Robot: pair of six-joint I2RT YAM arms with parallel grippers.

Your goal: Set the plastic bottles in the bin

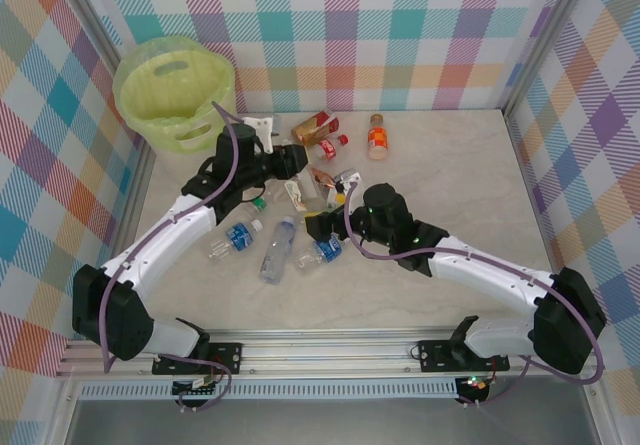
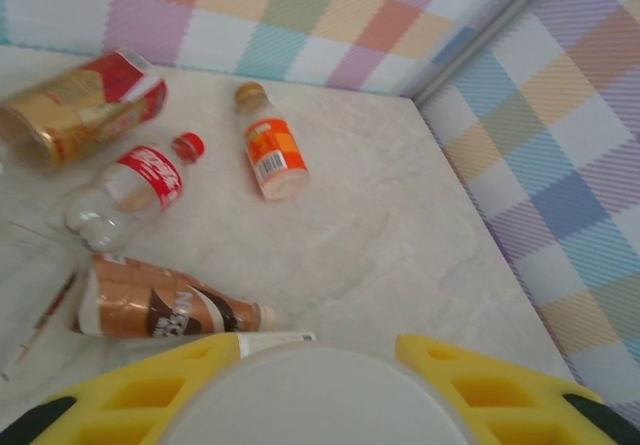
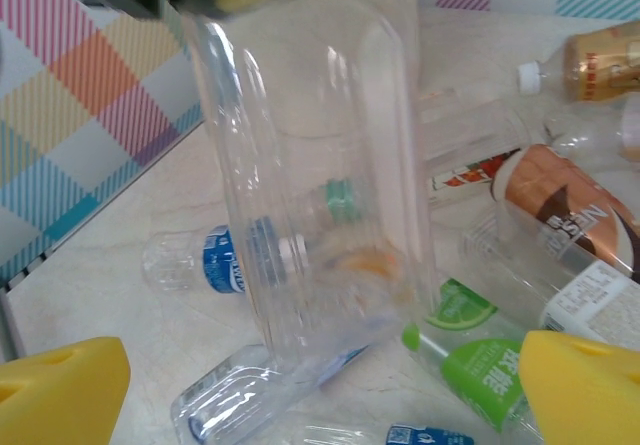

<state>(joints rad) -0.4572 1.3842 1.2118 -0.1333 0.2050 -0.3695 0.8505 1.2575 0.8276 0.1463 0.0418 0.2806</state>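
Bin (image 1: 190, 130) far left on the table (image 1: 460, 180), bottles (image 1: 278, 250) scattered mid-table, to its right

The table (image 1: 470, 195) is being overlooked from above, behind the arm bases, facing twelve o'clock. The left wrist camera is being pointed low towards two o'clock; the right one is being held close against a clear bottle (image 3: 310, 165) (facing ten o'clock). A brown-labelled bottle (image 2: 160, 310) is being shared by all.
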